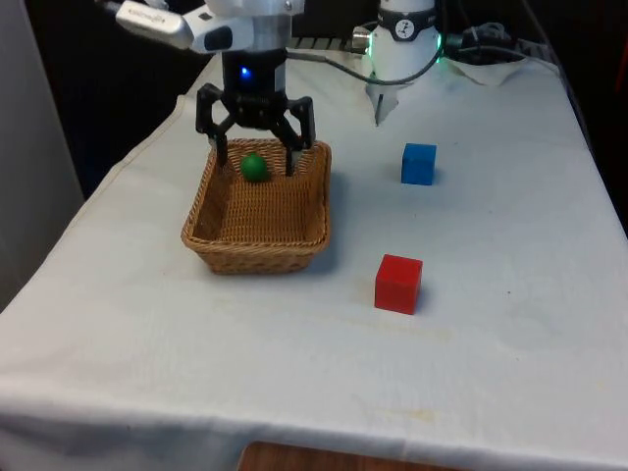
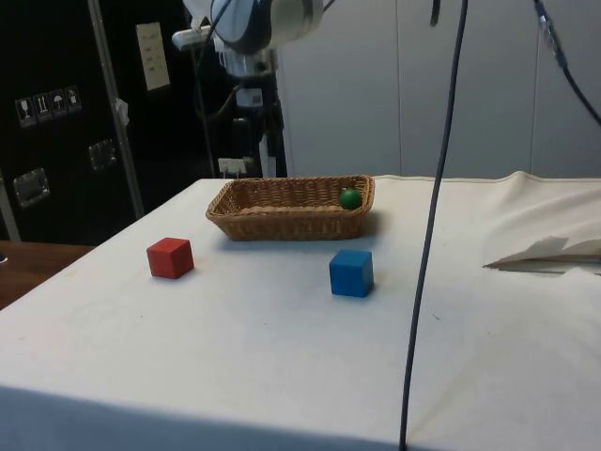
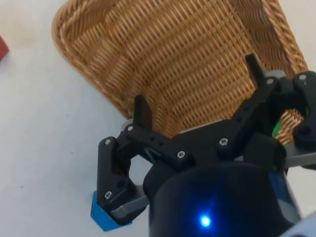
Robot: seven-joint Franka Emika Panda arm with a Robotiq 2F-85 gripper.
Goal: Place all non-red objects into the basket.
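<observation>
Pincer [image 1: 254,157] spread wide over the far end of the wicker basket [image 1: 299,239], fingers gripping nothing as I watch the front view. Between the fingertips, low in the basket, sits the green ball [image 1: 254,167], loose against the far wall; from the side view it rests at the basket's end [image 2: 350,197]. From the basket, the blue cube [image 1: 419,163] stands at two o'clock and the red cube [image 1: 398,283] at four o'clock, both on the white cloth [image 1: 491,324].

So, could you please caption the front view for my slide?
Open gripper above wicker basket holding green ball; blue cube and red cube on the cloth.
</observation>
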